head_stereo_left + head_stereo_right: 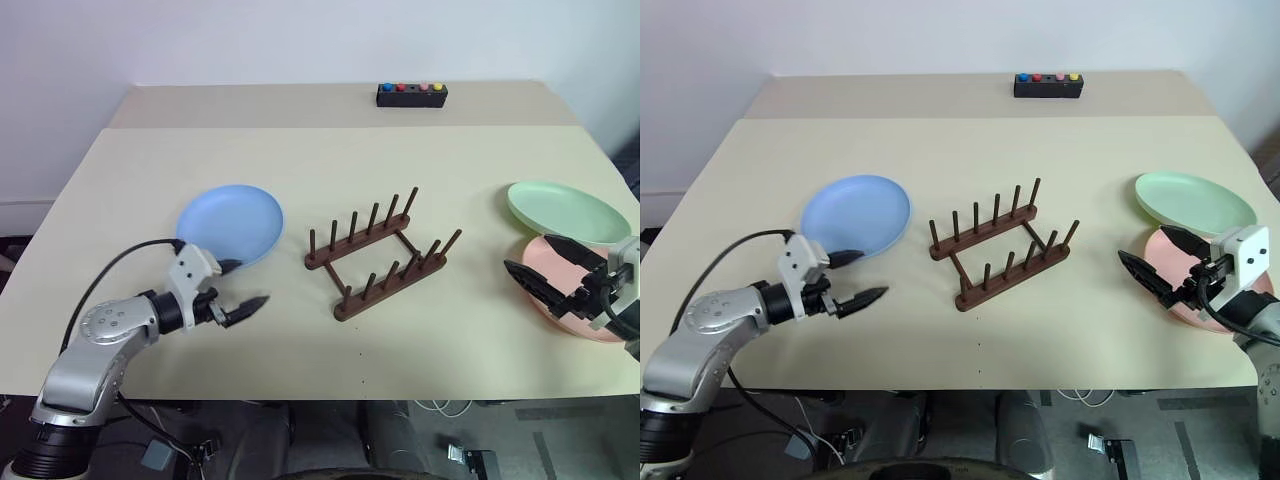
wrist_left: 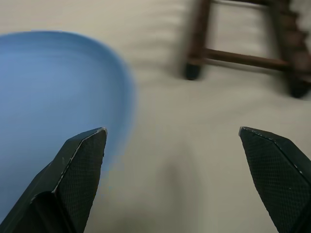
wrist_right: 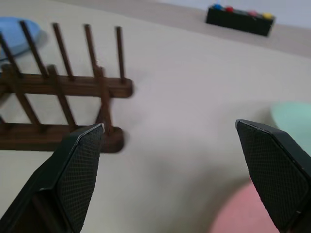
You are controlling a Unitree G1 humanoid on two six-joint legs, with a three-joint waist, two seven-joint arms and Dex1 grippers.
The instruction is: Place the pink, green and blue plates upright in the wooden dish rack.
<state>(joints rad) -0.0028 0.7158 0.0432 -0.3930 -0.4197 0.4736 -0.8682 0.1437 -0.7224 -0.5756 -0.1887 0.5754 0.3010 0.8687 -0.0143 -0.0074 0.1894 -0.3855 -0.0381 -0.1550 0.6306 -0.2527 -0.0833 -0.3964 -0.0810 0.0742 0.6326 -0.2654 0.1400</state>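
Beige table, two tops pushed together, seam running across near the far edge. Small black box on the far section, right of centre, with blue, red, pink and yellow buttons on top in a row. White wall behind. Cables on the dark floor below the near edge.

My left arm bends in from the left, wrist tipped a little downward, and its claw points toward the middle with both black fingers spread wide, holding nothing. My right arm reaches in from the right, its claw about level, fingers likewise wide apart and empty.
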